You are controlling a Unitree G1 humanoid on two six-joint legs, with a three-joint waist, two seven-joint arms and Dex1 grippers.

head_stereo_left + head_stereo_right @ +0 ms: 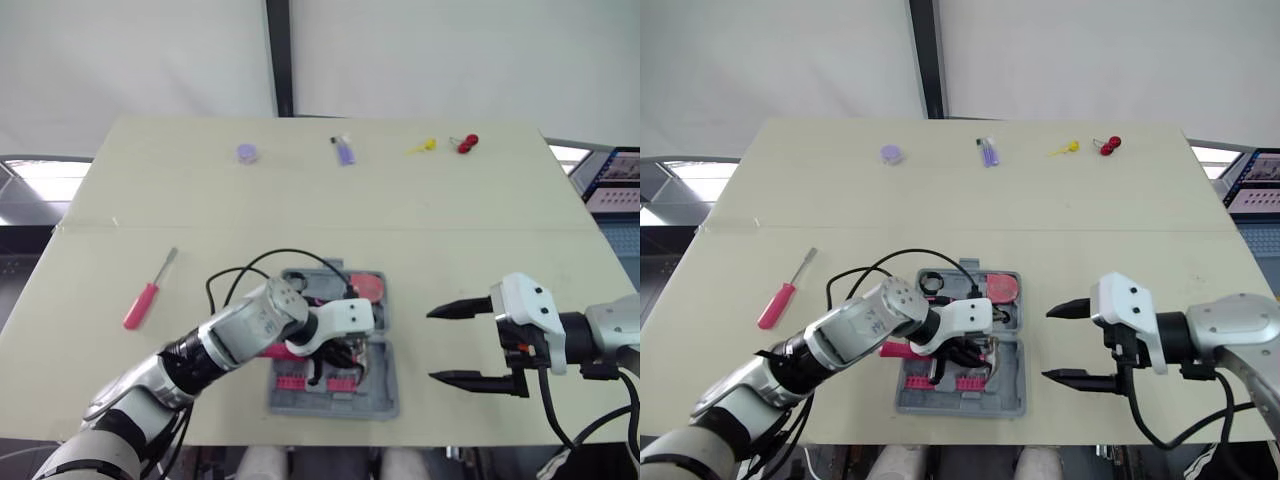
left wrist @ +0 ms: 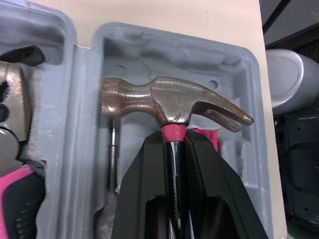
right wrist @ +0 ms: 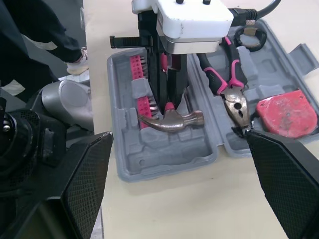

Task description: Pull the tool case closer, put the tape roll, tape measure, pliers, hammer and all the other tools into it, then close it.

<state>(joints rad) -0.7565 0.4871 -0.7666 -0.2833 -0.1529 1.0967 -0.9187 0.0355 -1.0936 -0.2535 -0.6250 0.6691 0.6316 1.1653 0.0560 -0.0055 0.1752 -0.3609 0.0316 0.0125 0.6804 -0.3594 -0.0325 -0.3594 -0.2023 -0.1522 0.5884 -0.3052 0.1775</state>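
hammer (image 2: 174,107), item in hand, over the near half of the open tool case (image 2: 234,69)
left gripper (image 2: 175,142) clamped on the hammer's neck just under the head; right gripper (image 1: 432,345) spread wide and empty, just right of the case. whether the head touches the tray yet cannot be told. to seat it well: keep the handle level and in line with its moulded slot, lower straight, release only once the head rests in its recess. long axis runs left-right along the near half, head at the robot's right end; claw points toward the near edge of the table (image 1: 500,200), face toward the hinge.

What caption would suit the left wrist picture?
Left gripper clamps the hammer just below its head, over the open tool case.
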